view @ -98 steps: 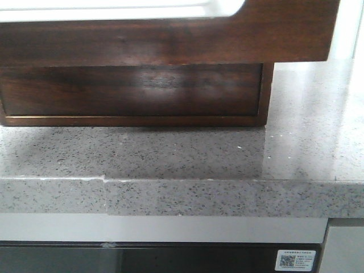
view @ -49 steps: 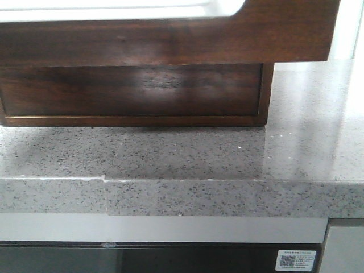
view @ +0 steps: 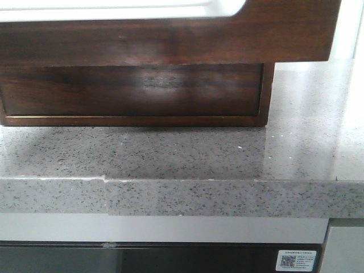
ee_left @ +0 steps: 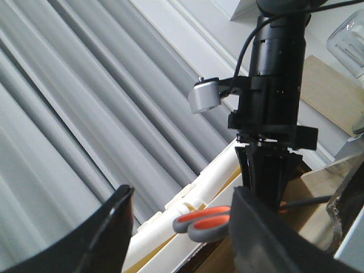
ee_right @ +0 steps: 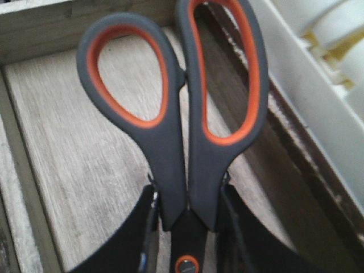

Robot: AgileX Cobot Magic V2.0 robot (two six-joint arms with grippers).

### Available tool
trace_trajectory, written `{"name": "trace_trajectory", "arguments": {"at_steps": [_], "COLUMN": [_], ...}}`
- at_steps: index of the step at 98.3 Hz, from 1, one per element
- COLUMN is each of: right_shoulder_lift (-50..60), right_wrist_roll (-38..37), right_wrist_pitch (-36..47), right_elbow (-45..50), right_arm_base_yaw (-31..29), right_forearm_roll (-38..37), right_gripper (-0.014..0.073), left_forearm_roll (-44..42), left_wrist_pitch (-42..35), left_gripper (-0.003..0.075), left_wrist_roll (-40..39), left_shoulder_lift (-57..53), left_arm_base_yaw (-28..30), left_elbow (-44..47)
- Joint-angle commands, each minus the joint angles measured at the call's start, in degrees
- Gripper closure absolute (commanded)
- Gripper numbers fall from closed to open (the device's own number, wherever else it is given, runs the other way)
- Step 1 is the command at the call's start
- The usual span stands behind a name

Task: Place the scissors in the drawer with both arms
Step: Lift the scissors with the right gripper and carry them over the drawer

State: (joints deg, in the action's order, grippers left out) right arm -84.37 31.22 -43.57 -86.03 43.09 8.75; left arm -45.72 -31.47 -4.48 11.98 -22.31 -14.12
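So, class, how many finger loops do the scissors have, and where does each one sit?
2. In the right wrist view, the scissors held by the right gripper show a smaller loop beside a longer loop, both above the open drawer's pale floor. None seem hidden.

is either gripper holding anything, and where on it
The right gripper holds the scissors at the handle shanks near the pivot. The left gripper is open, empty.

Scissors (ee_right: 187, 125) blades cut off by frame edge; drawer (view: 170, 40) top cropped.

Right gripper (ee_right: 185, 213) jaws clamped, left gripper (ee_left: 176, 227) jaws seemingly spread apart
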Motion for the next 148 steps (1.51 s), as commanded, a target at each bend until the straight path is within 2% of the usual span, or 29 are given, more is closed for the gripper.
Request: {"name": "trace_trajectory", "arguments": {"at_steps": [1, 32, 59, 90, 112, 135, 141, 148], "right_shoulder_lift": [1.0, -0.3, -0.5, -0.5, -0.5, -0.4, 0.4, 1.9], "right_wrist_roll": [1.0, 1.0, 1.0, 1.0, 1.0, 1.0, 0.5, -0.1], "right_wrist_pitch": [4.2, 0.5, 0.0, 0.1, 0.1, 0.2, 0.4, 1.1], "right_elbow": [-1.9, -1.9, -1.9, -1.9, -1.9, -1.9, -1.9, -1.9], "right_arm_base_yaw": [0.3, 0.3, 0.3, 0.3, 0.3, 0.3, 0.3, 0.0], "right_forearm_roll": [0.3, 0.2, 0.2, 0.2, 0.2, 0.2, 0.2, 0.2], "right_gripper": [0.0673, 0.0666, 0.0431, 0.0407, 0.0281, 0.0286, 0.0335, 0.0448], "left_forearm_roll": [2.5, 2.5, 2.5, 2.5, 2.5, 2.5, 2.6, 3.3], "left_wrist_pitch": [-1.7, -1.7, -1.7, -1.7, -1.7, -1.7, -1.7, -1.7], "left_gripper": [0.0363, 0.0363, 0.0363, 0.0363, 0.0363, 0.0363, 0.0378, 0.0465], "left_wrist_roll": [-0.7, -0.7, -0.7, -0.7, -0.7, -0.7, -0.7, -0.7], "left_shoulder_lift": [0.5, 0.5, 0.5, 0.5, 0.5, 0.5, 0.5, 0.2], "left_arm_base_yaw": [0.0, 0.0, 0.0, 0.0, 0.0, 0.0, 0.0, 0.0], "left_elbow": [-1.8, -1.8, -1.8, -1.8, -1.8, -1.8, -1.8, -1.8]}}
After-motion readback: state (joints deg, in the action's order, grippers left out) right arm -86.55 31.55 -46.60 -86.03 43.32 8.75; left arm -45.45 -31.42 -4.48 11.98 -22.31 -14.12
